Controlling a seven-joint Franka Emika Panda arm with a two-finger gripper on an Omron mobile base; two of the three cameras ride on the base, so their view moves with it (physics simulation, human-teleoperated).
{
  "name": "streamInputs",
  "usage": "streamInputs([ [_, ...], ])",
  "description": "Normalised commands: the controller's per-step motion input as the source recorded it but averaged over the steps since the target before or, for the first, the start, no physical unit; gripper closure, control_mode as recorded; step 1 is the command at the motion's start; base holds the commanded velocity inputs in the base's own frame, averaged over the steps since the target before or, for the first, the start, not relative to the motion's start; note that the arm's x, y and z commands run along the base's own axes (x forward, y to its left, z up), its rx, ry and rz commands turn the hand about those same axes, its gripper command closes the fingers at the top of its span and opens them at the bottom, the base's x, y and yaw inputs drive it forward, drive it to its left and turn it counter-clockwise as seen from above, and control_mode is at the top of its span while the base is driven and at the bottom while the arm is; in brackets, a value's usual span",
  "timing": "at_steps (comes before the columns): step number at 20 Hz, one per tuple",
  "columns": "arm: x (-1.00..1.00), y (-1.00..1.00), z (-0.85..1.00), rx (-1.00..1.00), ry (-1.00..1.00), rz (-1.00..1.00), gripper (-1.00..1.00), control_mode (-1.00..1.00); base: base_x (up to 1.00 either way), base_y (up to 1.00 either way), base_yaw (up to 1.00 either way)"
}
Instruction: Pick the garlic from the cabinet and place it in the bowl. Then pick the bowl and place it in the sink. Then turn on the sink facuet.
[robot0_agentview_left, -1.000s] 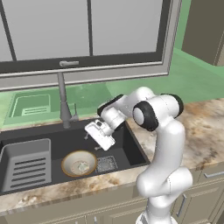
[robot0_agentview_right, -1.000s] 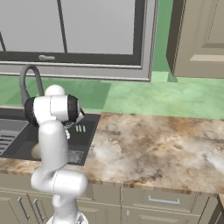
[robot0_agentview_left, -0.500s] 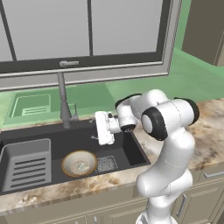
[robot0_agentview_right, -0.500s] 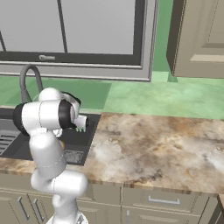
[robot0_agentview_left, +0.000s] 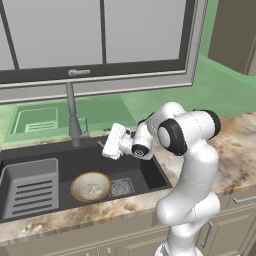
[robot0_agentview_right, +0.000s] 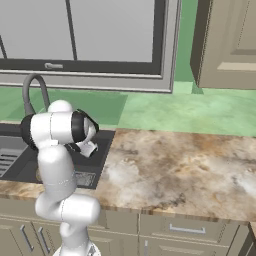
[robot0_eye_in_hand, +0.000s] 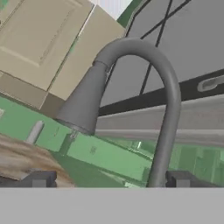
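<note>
The tan-rimmed bowl (robot0_agentview_left: 90, 186) sits on the floor of the dark sink (robot0_agentview_left: 60, 160), with the pale garlic (robot0_agentview_left: 93, 189) lying inside it. My gripper (robot0_agentview_left: 104, 145) hovers above the basin, up and to the right of the bowl, pointing left toward the foot of the grey faucet (robot0_agentview_left: 74, 117) without touching it. In the hand view the gooseneck faucet (robot0_eye_in_hand: 164, 100) arches right in front of my gripper (robot0_eye_in_hand: 111, 181), which is open with its fingertips (robot0_eye_in_hand: 39, 179) far apart and nothing between them. The beige cabinet (robot0_agentview_right: 230, 45) hangs at the upper right.
A grey ribbed rack (robot0_agentview_left: 31, 187) fills the sink's left part and a square drain grate (robot0_agentview_left: 121, 186) lies right of the bowl. The marbled counter (robot0_agentview_right: 180, 170) stretches to the right. A window (robot0_agentview_left: 100, 35) spans the wall behind the faucet.
My hand has risen from over the bowl and swung left toward the faucet, turning to face it. The bowl and garlic have stayed put in the sink.
</note>
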Motion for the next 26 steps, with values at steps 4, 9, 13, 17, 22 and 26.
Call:
streamInputs([
  [4,0.64,0.0,0.14,0.17,0.06,-0.09,-1.0,-1.0,0.0,0.0,0.0],
  [9,0.58,0.0,-0.02,0.0,0.13,0.0,-1.0,-1.0,0.0,0.0,0.0],
  [13,0.28,0.01,0.02,0.0,0.15,0.0,-1.0,-1.0,0.0,0.0,0.0],
  [17,0.09,0.22,0.01,0.0,0.1,0.0,-1.0,-1.0,0.0,0.0,0.0],
  [22,0.01,0.34,0.0,0.0,0.05,0.0,-1.0,-1.0,0.0,0.0,0.0],
  [26,0.33,0.12,0.0,0.0,0.1,0.0,-1.0,-1.0,0.0,0.0,0.0],
])
